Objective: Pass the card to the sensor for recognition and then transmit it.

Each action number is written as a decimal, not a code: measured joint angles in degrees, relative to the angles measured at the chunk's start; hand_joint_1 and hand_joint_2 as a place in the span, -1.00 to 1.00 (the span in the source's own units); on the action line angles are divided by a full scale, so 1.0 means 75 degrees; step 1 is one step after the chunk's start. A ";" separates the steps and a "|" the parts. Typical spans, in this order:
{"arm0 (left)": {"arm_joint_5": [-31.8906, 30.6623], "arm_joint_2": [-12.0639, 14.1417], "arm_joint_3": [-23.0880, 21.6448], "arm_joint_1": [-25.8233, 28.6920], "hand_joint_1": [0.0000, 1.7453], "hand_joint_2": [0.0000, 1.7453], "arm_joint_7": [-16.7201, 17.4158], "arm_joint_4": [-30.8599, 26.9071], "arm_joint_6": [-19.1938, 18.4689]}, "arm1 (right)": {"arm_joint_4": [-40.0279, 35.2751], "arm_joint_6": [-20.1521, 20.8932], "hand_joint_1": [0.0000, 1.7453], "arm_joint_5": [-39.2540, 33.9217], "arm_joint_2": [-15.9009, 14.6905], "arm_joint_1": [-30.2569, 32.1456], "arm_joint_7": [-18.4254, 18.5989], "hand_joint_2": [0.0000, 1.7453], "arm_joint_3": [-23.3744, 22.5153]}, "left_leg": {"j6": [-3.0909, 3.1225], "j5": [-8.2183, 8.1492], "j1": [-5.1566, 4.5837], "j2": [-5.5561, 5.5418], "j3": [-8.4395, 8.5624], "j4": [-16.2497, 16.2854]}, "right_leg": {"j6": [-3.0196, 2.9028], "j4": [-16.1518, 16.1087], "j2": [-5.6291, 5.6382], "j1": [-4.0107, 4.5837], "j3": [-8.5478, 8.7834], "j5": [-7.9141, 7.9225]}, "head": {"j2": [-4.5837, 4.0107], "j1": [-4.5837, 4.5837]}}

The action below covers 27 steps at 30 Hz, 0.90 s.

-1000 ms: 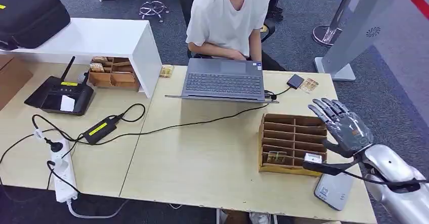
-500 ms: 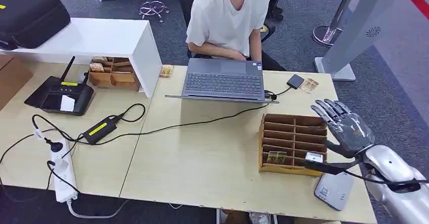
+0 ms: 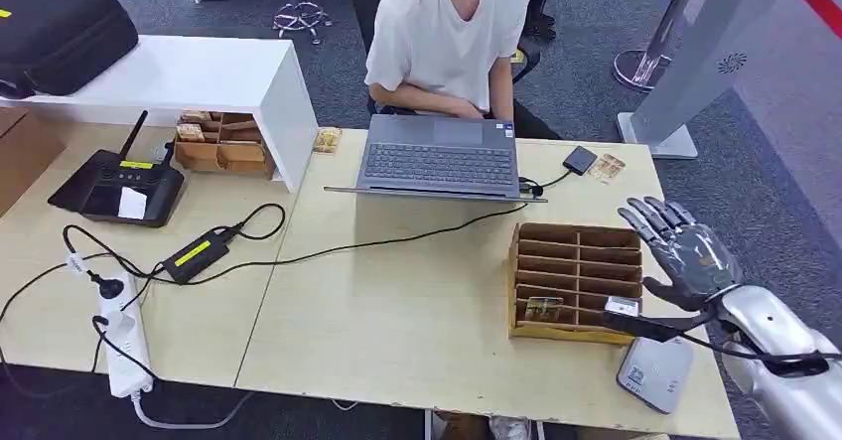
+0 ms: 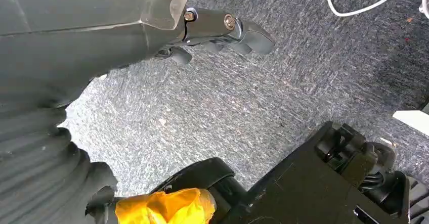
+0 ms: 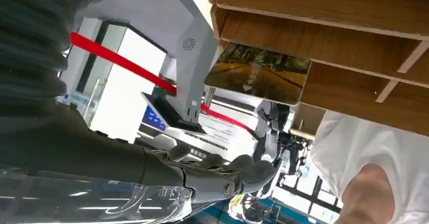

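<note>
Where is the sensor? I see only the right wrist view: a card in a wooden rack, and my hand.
Observer: The grey sensor lies on the table's near edge, just in front of the wooden rack.
Operator: Is my right hand holding something?
Observer: No. The right hand is open with fingers spread, beside the rack's right end.
Operator: How many cards are in the rack?
Observer: Two in the front row: a brown card and a white card.
Operator: And the left hand?
Observer: The left hand hangs above grey carpet.
</note>
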 joint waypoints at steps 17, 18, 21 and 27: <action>-0.0023 -0.0003 -0.0009 -0.0002 -1.00 1.00 0.0000 0.0000 -0.0006 | 0.0125 -0.0061 1.00 -0.0213 0.0000 0.0002 -0.0093 1.00 -0.0017 | 0.0000 0.0000 0.0000 0.0001 0.0001 0.0000 | 0.0000 0.0000 0.0000 0.0000 -0.0001 0.0000 | 0.0000 0.0000; -0.0023 0.0000 -0.0012 -0.0001 -1.00 1.00 0.0000 0.0000 -0.0009 | 0.0128 -0.0067 1.00 -0.0224 0.0000 0.0002 -0.0096 1.00 -0.0017 | 0.0000 0.0000 0.0000 0.0000 0.0001 0.0000 | 0.0000 0.0000 0.0000 0.0000 -0.0001 0.0000 | 0.0000 0.0000; -0.0023 0.0000 -0.0020 -0.0001 -1.00 1.00 0.0000 0.0000 -0.0012 | 0.0128 -0.0099 1.00 -0.0259 0.0000 0.0001 -0.0108 1.00 -0.0044 | 0.0000 0.0000 0.0000 -0.0001 0.0001 0.0000 | 0.0000 -0.0001 0.0000 0.0000 -0.0001 0.0000 | 0.0000 0.0003; -0.0023 0.0000 -0.0029 -0.0002 -1.00 1.00 0.0000 0.0000 -0.0047 | 0.0128 -0.0111 1.00 -0.0286 0.0000 0.0004 -0.0128 1.00 -0.0073 | 0.0000 0.0000 0.0000 0.0000 0.0001 0.0000 | 0.0000 -0.0002 0.0000 0.0000 -0.0001 0.0000 | 0.0000 0.0000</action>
